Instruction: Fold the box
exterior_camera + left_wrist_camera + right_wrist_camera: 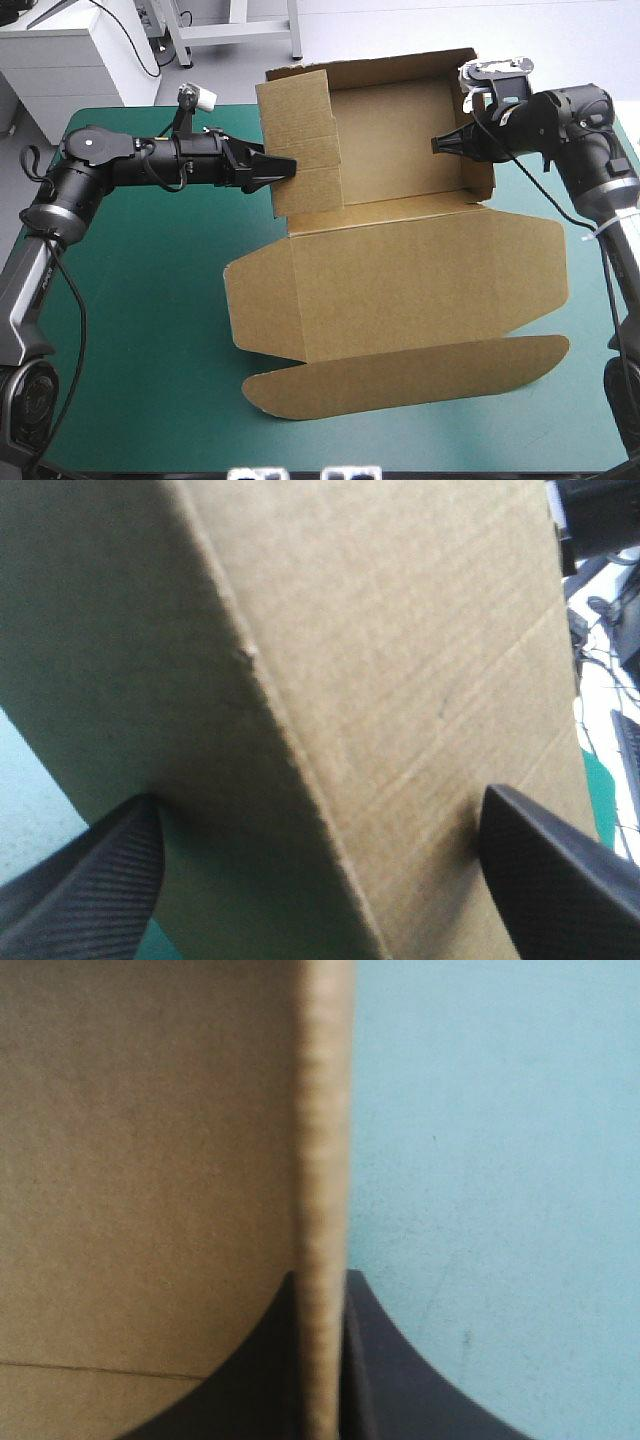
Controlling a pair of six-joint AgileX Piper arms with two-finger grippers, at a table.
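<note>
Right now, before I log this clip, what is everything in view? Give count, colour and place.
box: one, brown, mid-table; the far part is a tray with its walls raised, and the lid lies flat toward the near edge.
table cover: one, teal-green, under the box.
left end effector: one, black, at the tray's left wall, open, with the creased board between its fingers.
right end effector: one, black, at the tray's right wall, shut on the wall's edge.
</note>
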